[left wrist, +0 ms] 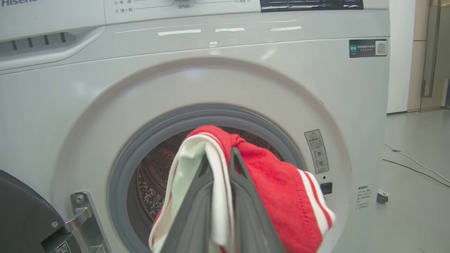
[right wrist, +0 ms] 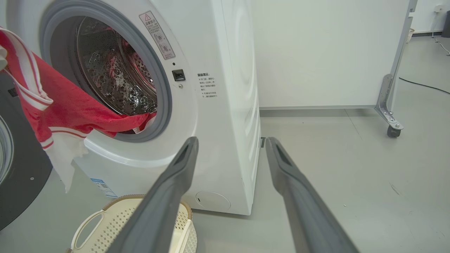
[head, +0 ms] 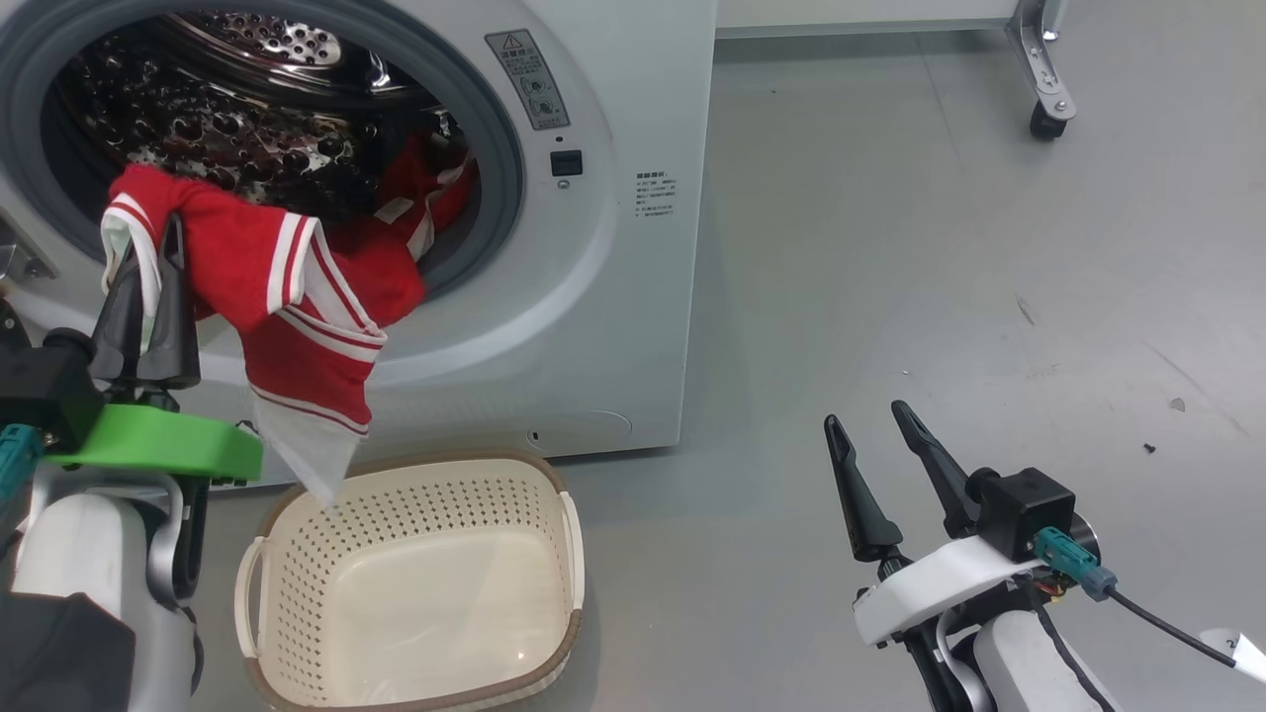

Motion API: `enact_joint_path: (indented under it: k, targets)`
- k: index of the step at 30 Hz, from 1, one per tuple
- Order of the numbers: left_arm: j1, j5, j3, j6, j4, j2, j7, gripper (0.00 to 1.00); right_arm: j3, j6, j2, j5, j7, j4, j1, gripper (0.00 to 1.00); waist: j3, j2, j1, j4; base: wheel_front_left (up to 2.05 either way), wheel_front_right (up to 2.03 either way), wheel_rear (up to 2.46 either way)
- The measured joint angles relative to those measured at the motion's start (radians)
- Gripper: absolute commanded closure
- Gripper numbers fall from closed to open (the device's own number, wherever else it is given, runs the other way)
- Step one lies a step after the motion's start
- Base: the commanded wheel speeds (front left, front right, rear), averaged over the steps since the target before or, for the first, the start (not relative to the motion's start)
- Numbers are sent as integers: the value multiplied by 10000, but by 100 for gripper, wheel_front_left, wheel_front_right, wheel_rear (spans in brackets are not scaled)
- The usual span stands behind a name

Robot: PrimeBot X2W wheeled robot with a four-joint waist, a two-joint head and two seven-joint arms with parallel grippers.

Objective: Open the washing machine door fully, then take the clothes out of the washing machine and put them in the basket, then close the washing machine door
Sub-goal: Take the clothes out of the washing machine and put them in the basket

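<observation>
Red clothes (head: 267,287) trail from the washing machine (left wrist: 246,70) drum over the basket (head: 415,475) on the floor. The left gripper (head: 153,247) has its jaws clamped on them; the right gripper (head: 864,413) has its jaws apart. Cropped "Hisens" lettering (left wrist: 17,2) tops the machine, and a warning-triangle sticker (left wrist: 316,151) flanks the opening.

One washing machine (head: 633,326), with one round door (right wrist: 21,182) and one warning label (head: 527,79) on its front. One basket (head: 445,462) with two side handles (head: 577,549). Two claws, the left claw (head: 153,242) and the right claw (head: 864,413), each with two dark fingers (head: 856,494). The clothes (head: 247,257) are red with white stripes; whether they are one garment or several cannot be told, because the folds run together. One caster wheel (head: 1046,121).
</observation>
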Motion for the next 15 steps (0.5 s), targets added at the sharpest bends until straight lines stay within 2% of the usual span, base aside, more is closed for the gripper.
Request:
enact_joint_path:
  k: [7,15]
  targets:
    - [16,17,130,10,-997,-63,-8,100,-31,2,0,-13,0,-71,-1,0,81,0,0,6,0,0,0]
    - [639,29,36,13,-882,-65,-46,100,-23,2,0,-52,0,-115,-3,0,216,0,0,-8,0,0,0]
